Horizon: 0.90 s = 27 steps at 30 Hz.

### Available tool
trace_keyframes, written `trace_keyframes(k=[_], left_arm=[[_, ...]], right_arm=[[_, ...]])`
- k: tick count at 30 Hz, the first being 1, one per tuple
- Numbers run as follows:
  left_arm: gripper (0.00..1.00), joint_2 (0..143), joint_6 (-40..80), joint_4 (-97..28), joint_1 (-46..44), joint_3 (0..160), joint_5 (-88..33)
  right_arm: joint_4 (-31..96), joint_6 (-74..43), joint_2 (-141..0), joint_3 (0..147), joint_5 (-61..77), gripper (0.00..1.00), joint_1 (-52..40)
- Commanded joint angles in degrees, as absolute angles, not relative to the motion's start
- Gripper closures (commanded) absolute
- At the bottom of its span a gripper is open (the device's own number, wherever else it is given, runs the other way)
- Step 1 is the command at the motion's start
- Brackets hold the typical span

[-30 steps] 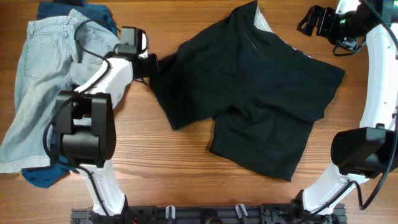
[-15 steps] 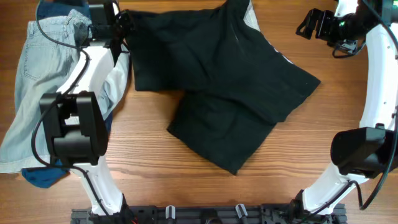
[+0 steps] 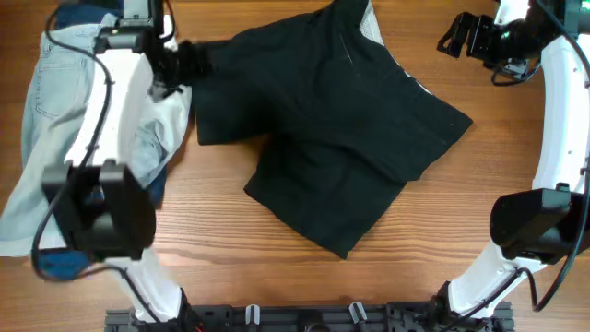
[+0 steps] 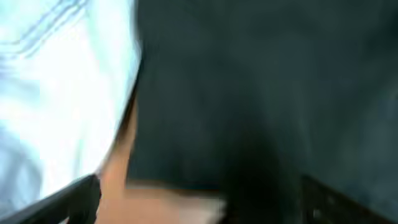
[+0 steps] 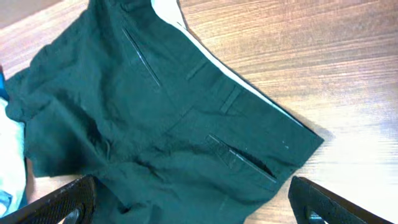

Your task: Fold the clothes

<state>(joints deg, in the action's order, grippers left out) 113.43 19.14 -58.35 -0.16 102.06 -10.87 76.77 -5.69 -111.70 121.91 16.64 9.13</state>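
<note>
A: Where do the black shorts [image 3: 341,138] lie?

B: Rumpled in the middle of the table [image 3: 479,194]. One leg reaches toward the near edge, and the rest spreads across the far half. The pale lining [image 3: 373,23] shows at the far edge by the waistband.

A: And the left gripper [image 3: 189,63]?

B: It is at the shorts' far-left corner, where the cloth ends in a broad edge. From overhead I cannot make out the jaws. The wrist view is badly blurred, yet its fingers [image 4: 74,196] sit at the two bottom corners, wide apart, with black cloth filling the view between them. So it is released, as far as the blur allows.

A: What lies beside it?

B: The denims [image 3: 51,120] lie along the left side of the table, partly under the left arm. Their right edge meets the black shorts near that gripper. A blue garment [image 3: 78,15] peeks out from beneath the denims at the far-left corner.

A: The right gripper [image 3: 454,35]?

B: It is over bare wood at the far right, apart from the shorts, jaws spread and holding nothing. Its camera looks down on the shorts — waistband, belt loops and a slit pocket are all plain to see.
</note>
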Motion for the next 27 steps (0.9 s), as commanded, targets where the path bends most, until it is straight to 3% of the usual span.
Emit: trace_keyframes(k=[1, 7, 10, 17, 21, 27], left_arm=[[0.0, 106.1, 22.4, -66.4, -1.8, 103.2, -11.5], [0.0, 94.6, 24.8, -74.6, -6.1, 103.2, -10.8], [0.0, 86.8, 28.3, -77.6, -10.7, 103.1, -4.0], [0.0, 82.9, 38.1, -80.1, -21.2, 96.2, 4.6], [0.0, 82.9, 45.4, -70.6, -23.4, 77.1, 2.9], [0.0, 82.9, 53.7, -48.2, -23.3, 54.6, -10.0]], right_arm=[[76.0, -4.7, -112.0, 122.3, 18.4, 0.0, 8.8], [82.1, -3.8, -111.1, 122.4, 20.2, 0.01, 8.8], [86.5, -3.4, -107.6, 122.3, 19.5, 0.06, 8.8], [86.6, -13.5, -91.5, 122.3, 9.7, 0.03, 8.8], [87.3, -13.5, -87.9, 122.3, 8.8, 0.0, 8.8], [86.8, -13.5, -87.9, 117.7, 11.2, 0.01, 8.8]])
